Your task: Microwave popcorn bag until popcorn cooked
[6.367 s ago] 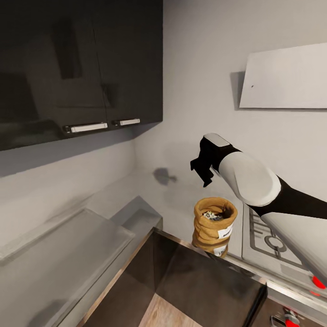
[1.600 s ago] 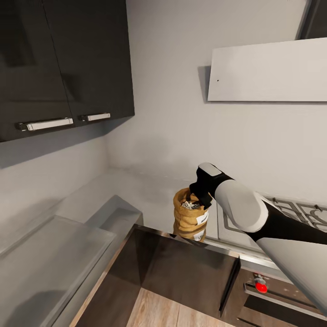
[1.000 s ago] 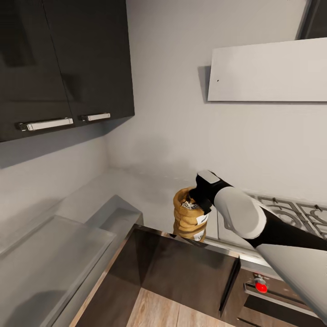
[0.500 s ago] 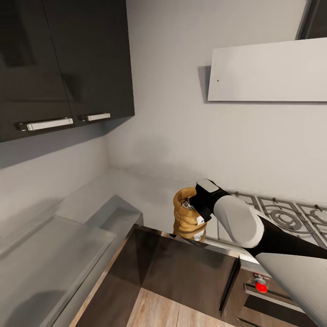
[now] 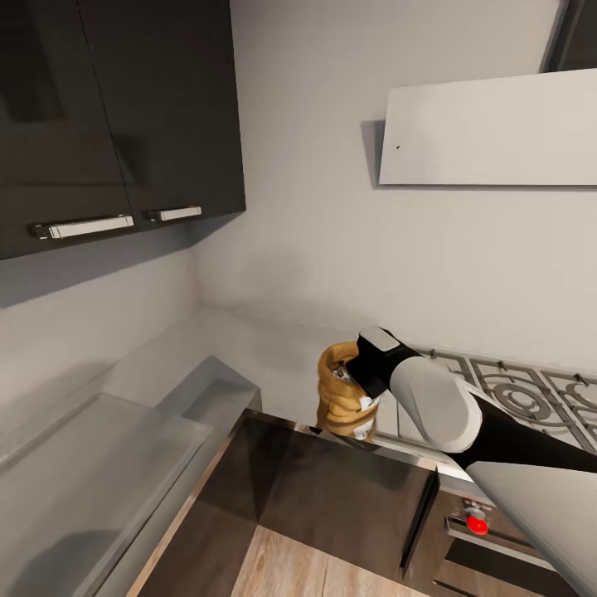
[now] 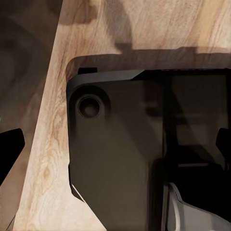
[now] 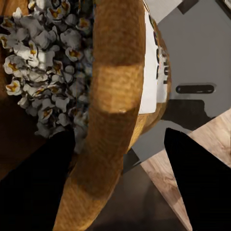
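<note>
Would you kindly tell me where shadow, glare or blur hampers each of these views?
Head view: soft, even light, and the wall cabinet gleams faintly. Right wrist view: the popcorn bag is sharp, while the right pincer's fingers are plain black shapes. Left wrist view: dim and shadowed over the wood floor.

The tan burlap popcorn bag (image 5: 342,404) has open grey steel countertop (image 5: 249,348) at its 10 o'clock, but the grated gas hob (image 5: 531,398) crowds 3 o'clock.
</note>
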Controlling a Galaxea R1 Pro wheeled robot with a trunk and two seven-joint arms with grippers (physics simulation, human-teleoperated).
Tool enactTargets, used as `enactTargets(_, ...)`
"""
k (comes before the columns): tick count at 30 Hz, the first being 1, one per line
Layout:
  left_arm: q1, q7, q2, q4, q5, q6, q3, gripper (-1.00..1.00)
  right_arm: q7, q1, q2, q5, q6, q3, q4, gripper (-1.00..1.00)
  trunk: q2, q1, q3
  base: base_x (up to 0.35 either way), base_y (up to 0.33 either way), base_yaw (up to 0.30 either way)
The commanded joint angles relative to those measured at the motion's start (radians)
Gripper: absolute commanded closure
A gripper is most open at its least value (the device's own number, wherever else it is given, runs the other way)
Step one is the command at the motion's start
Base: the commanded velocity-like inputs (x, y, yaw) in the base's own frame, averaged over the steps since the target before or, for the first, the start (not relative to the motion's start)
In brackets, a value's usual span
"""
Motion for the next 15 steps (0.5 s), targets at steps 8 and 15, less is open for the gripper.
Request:
enactTargets(8, -0.001, -0.001, 0.002, 0.001, 0.001, -0.004, -0.001, -1.00, -0.005, -0.001, 0.000, -0.004, 0.012, 0.007, -0.006, 1.00, -0.002, 0.001, -0.002, 0.000, 0.000, 0.000)
enactTargets(15, -0.001, -0.001, 0.002, 0.001, 0.001, -0.004, 0.000, -1.00, -0.005, -0.001, 0.000, -0.004, 0.012, 0.007, -0.007, 1.00, -0.002, 0.001, -0.002, 0.000, 0.000, 0.000)
